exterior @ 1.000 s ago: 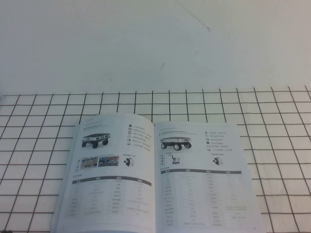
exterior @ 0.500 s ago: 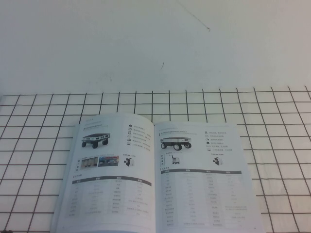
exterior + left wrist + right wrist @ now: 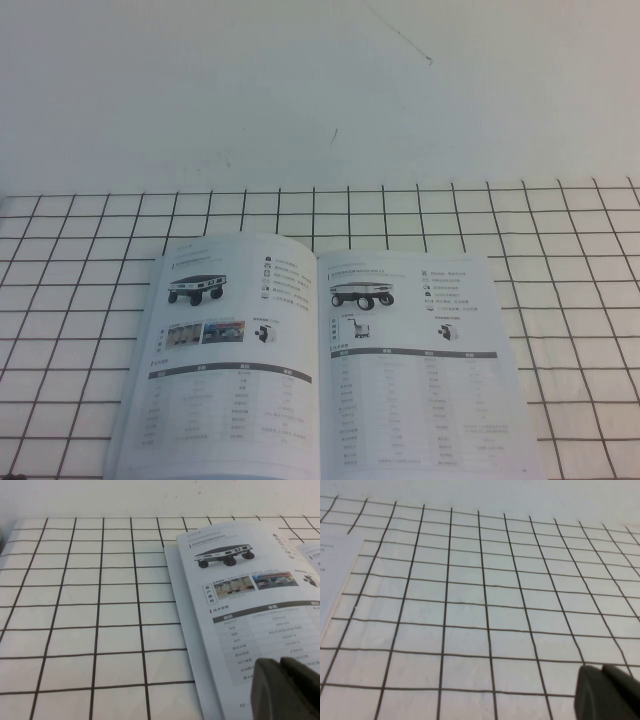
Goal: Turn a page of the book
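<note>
The book lies open and flat on the gridded table, near its front edge. Its right-hand leaf is the page, with a black-wheeled vehicle, icons and a dark-headed table. The left-hand leaf shows a vehicle above two colour photos. Neither gripper appears in the high view. In the left wrist view, my left gripper hangs shut and holding nothing over the lower part of the left-hand leaf. My right gripper is shut and holding nothing over the grid, to the right of the book's outer edge.
The table is a white sheet with a black grid. A plain white wall rises behind it. Open grid lies to the left and right of the book.
</note>
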Controlling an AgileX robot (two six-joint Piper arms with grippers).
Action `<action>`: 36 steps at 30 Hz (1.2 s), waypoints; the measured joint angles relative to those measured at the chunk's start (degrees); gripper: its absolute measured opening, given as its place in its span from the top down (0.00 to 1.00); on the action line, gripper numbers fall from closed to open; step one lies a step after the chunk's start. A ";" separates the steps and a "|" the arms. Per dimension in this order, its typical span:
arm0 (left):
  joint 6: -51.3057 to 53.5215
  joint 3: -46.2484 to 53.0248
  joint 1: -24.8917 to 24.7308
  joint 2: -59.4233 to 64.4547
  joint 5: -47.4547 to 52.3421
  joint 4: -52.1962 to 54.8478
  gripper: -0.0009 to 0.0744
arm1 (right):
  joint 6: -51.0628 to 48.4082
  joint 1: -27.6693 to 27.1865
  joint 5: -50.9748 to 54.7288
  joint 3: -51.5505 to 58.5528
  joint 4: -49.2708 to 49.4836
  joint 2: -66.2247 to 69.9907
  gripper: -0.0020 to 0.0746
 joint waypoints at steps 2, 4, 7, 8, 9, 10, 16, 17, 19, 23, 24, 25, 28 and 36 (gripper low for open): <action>0.00 0.00 0.00 0.00 0.00 0.00 0.99 | 0.00 0.00 0.00 0.00 0.00 0.00 0.98; 0.00 0.00 0.00 0.00 0.00 0.00 0.99 | 0.00 0.00 0.00 0.00 0.00 0.00 0.98; 0.00 0.00 0.00 0.00 0.00 0.00 0.99 | 0.00 0.00 0.00 0.00 0.00 0.00 0.98; 0.00 0.00 0.00 0.00 0.00 0.00 0.99 | 0.00 0.00 0.00 0.00 0.00 0.00 0.98; 0.00 0.00 0.00 0.00 0.00 -0.09 0.99 | 0.00 0.00 0.00 0.00 0.00 0.00 0.98; 0.00 0.00 0.00 0.00 0.00 -0.09 0.99 | 0.00 0.00 0.00 0.00 0.00 0.00 0.98; 0.00 0.40 0.00 0.00 -3.04 -1.05 0.99 | 0.00 0.00 -1.94 0.13 0.00 0.00 0.98; 0.00 0.49 0.00 0.00 -4.63 -2.04 0.99 | 0.00 0.00 -2.97 0.13 0.00 0.00 0.98; 0.00 0.62 0.00 0.00 -8.18 -4.35 0.99 | 0.00 0.00 -5.35 0.13 0.00 0.00 0.98; -0.22 0.62 0.00 0.00 -19.99 -11.32 0.99 | 0.25 0.00 -14.27 0.13 -0.42 0.00 0.98; -0.83 0.62 0.00 0.00 -22.87 -13.83 0.99 | 0.25 0.00 -17.46 0.13 -0.42 0.00 0.98; -1.59 0.62 0.00 0.00 -25.22 -15.99 0.99 | 0.35 0.00 -20.79 0.13 -0.56 0.00 0.98; -3.13 0.62 0.00 0.00 -31.72 -22.63 0.99 | 0.44 0.00 -29.07 0.13 -0.67 0.00 0.98; -3.49 0.62 0.00 0.00 -35.30 -26.57 0.99 | 1.35 0.00 -36.61 0.13 -1.00 0.00 0.98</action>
